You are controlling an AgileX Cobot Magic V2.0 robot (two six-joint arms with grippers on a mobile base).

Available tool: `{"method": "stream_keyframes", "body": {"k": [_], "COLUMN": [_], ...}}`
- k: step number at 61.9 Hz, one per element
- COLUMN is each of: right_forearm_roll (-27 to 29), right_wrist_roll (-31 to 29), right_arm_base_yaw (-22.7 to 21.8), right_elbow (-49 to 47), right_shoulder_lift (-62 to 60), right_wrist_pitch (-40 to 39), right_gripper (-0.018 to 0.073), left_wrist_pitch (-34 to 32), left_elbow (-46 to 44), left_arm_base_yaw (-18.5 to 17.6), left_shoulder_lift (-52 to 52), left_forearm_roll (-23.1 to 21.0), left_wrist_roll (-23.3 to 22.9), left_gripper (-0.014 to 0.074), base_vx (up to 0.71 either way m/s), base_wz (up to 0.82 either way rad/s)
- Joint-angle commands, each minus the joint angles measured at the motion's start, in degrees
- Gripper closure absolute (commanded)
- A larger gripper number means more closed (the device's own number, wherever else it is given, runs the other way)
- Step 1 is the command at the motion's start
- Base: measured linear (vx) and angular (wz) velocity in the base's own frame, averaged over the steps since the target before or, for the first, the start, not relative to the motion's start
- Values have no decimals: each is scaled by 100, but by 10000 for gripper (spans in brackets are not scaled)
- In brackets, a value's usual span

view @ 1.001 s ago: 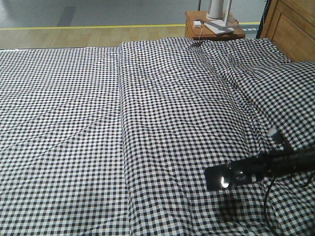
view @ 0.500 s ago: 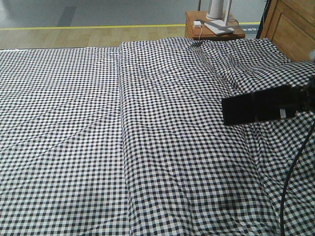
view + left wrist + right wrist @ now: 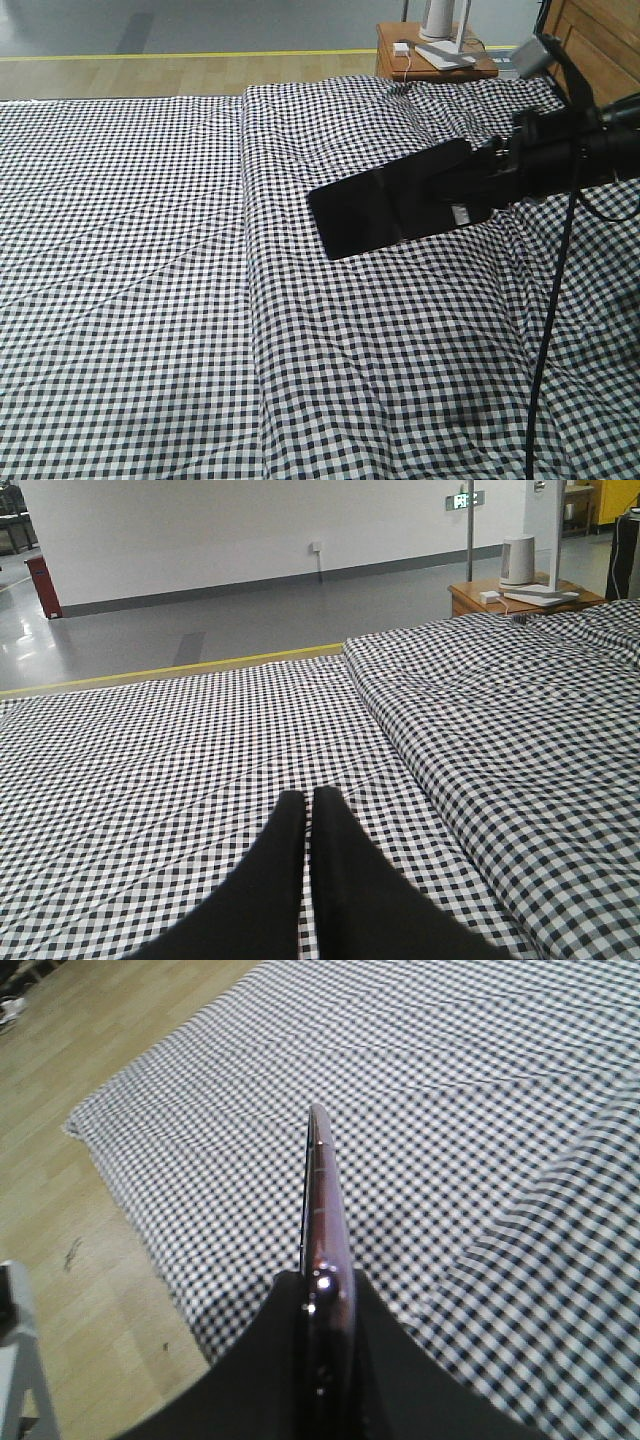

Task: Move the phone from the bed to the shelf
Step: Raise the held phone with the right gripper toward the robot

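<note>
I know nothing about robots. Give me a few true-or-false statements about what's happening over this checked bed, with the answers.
1. The right claw holds the phone above the bed. True.
2. The left claw is wide open. False: it is shut, holding nothing.
3. The phone's rim looks pinkish. True.
4. A laptop sits on the nightstand. False: only white objects stand there.

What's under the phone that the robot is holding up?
Only the checked bed lies below the phone, which the right claw holds in the air. The patch of cloth straight behind the phone is hidden in the front view.
</note>
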Motion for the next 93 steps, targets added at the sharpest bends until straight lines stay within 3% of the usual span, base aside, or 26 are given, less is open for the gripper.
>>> {"method": "stream_keyframes", "body": {"k": [1, 23, 42, 93], "right_forearm_roll": [447, 436, -48, -135], "right_wrist_roll": [143, 821, 1383, 1504], "right_arm_base_yaw": [304, 1458, 2337, 2398], "right_elbow": [-146, -146, -146, -146], "right_shoulder_lift": [-435, -1201, -1735, -1982], "right_wrist_pitch": [435, 435, 429, 425], "right_gripper": [562, 562, 562, 561], "left_wrist_pitch": [-442, -442, -442, -442], "left_elbow": [-132, -132, -132, -132], "left_arm_base_yaw": [-35, -35, -35, -35], "left_shoulder_lift": [-29, -29, -29, -29], "left_forearm_roll": [-52, -52, -52, -52], "left_wrist_roll": [-33, -33, -33, -33], "left_gripper": [595, 595, 595, 595], "base_vx": [0, 0, 0, 0], "base_wz": [0, 0, 0, 0]}}
